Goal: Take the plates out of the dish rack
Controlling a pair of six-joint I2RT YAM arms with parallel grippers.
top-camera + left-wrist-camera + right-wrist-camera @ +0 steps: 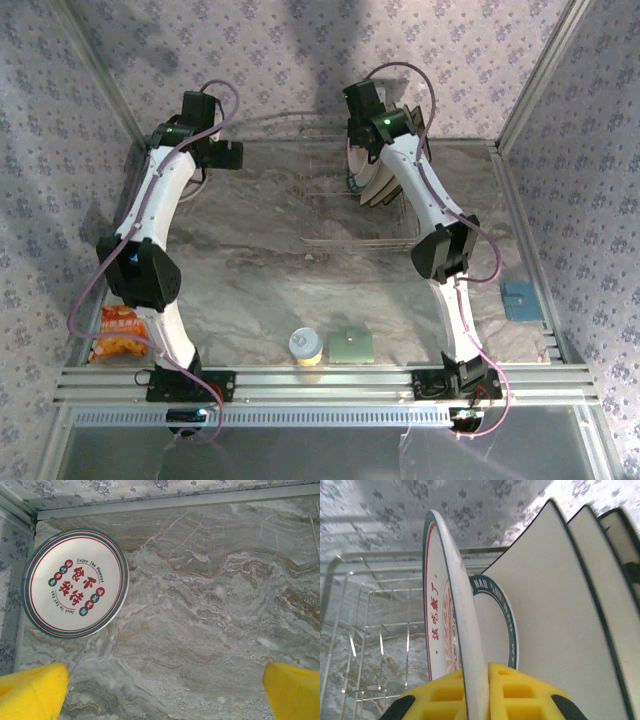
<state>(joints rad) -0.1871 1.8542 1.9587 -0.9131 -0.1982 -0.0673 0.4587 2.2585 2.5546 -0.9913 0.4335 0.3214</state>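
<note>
My right gripper [487, 680] is shut on the rim of a round white plate [465, 630] with red lettering and a teal edge, standing upright in the wire dish rack [365, 610]. Behind it stand another round plate [497, 630] and square cream plates [555, 605]. From above, the right gripper [365, 140] sits over the plates [365, 180] at the back right of the dish rack [345, 225]. My left gripper [165, 690] hangs open over bare table, its yellow fingers [32, 692] wide apart. A round plate [75, 582] lies flat in the back left corner.
Near the front edge are an orange snack bag [122, 333], a small yellow bottle with a white lid [306, 347] and a green square pad [351, 346]. A blue item [521, 300] lies at the right. Patterned walls and a metal frame enclose the table.
</note>
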